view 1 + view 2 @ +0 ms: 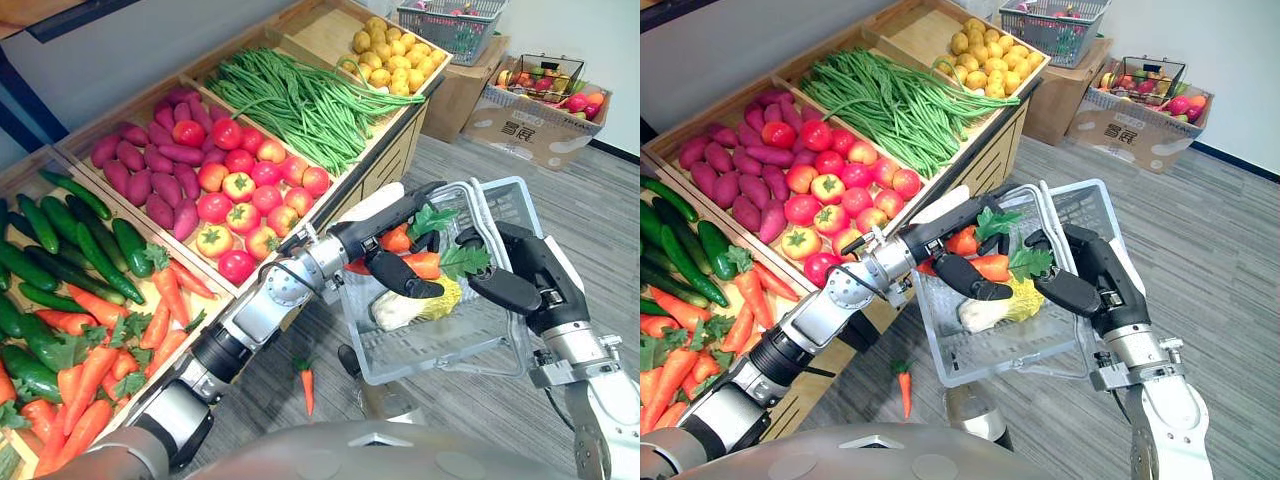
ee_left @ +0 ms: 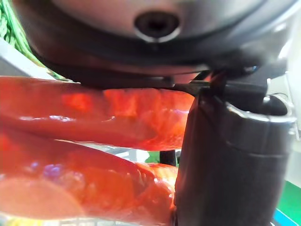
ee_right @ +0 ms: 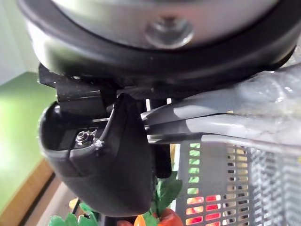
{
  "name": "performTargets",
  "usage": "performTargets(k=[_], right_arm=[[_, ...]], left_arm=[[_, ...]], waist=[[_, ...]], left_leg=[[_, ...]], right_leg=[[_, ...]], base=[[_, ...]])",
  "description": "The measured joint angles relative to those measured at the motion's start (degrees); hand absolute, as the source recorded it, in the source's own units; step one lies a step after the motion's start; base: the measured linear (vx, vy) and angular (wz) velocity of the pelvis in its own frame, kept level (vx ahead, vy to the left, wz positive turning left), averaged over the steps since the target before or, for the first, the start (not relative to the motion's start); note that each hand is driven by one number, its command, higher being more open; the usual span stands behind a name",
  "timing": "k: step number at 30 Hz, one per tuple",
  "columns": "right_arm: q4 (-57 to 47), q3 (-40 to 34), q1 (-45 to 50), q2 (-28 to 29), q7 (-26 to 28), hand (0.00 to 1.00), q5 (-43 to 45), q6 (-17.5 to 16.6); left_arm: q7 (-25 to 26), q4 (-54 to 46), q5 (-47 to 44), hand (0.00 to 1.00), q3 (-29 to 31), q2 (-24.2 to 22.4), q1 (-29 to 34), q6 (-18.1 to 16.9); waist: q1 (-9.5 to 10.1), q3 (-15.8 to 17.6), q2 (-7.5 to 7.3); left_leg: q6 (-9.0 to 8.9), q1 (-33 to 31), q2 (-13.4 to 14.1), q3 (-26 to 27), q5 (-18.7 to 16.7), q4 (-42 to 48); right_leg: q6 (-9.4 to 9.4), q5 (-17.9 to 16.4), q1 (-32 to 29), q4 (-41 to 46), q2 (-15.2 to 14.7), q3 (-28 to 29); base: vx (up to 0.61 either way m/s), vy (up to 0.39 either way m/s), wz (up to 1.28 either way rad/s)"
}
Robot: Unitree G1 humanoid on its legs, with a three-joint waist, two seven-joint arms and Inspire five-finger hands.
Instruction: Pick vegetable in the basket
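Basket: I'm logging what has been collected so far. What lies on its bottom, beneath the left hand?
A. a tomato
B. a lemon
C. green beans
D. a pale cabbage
D: a pale yellow-white cabbage lies on the bottom of the basket, under the left hand, which grips carrots.

Blurred orange carrots [image 2: 94, 117] sit pressed close against the left hand [image 2: 225, 165].
Carrot leaves [image 1: 462, 260] cover part of the right hand [image 1: 530, 268] gripping the basket [image 1: 430, 352] handle. Cucumbers [image 1: 45, 225] run off the edge. The far wire basket [image 1: 548, 60] holds produce too small to identify.
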Motion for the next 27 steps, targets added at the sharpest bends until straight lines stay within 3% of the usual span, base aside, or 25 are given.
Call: performTargets(k=[4,11,17,27], right_arm=[[0.0,0.0,0.4,0.0,0.6,0.0,-0.1,0.4],[0.0,0.5,1.8,-1.3,0.8,0.0,-0.1,3.2],[0.0,1.0,3.8,-4.0,0.6,0.0,0.2,4.8],[0.0,1.2,4.0,-4.0,-0.8,0.0,0.3,4.8]], left_arm=[[0.2,0.2,1.5,0.0,-0.2,0.0,0.4,-0.2],[3.7,7.9,7.3,0.0,-2.4,-1.7,0.3,-4.9],[6.8,16.5,12.9,0.0,-4.0,-5.8,-1.1,-5.1],[9.1,19.9,14.6,0.0,-5.0,-7.2,-2.5,-6.0]], waist=[[-0.19,0.7,0.04],[-1.48,0.8,-0.08],[-1.98,0.9,-0.22],[-2.8,0.9,-0.32]], left_leg=[[0.04,0.0,0.0,0.1,-0.3,0.3],[0.22,0.0,0.0,0.4,-0.8,0.9],[0.24,0.0,0.0,0.8,-0.9,1.1],[0.57,-0.6,0.8,0.7,-2.0,3.0]], right_leg=[[0.03,0.0,0.0,0.0,0.0,0.3],[0.02,0.0,-0.1,0.0,0.0,0.7],[0.03,0.0,-0.3,0.0,0.0,1.0],[0.17,0.1,-0.4,0.0,-0.1,1.0]], base=[[0.01,0.011,-0.02],[0.01,0.012,-0.01],[0.01,0.012,-0.03],[0.0,0.008,0.0]])
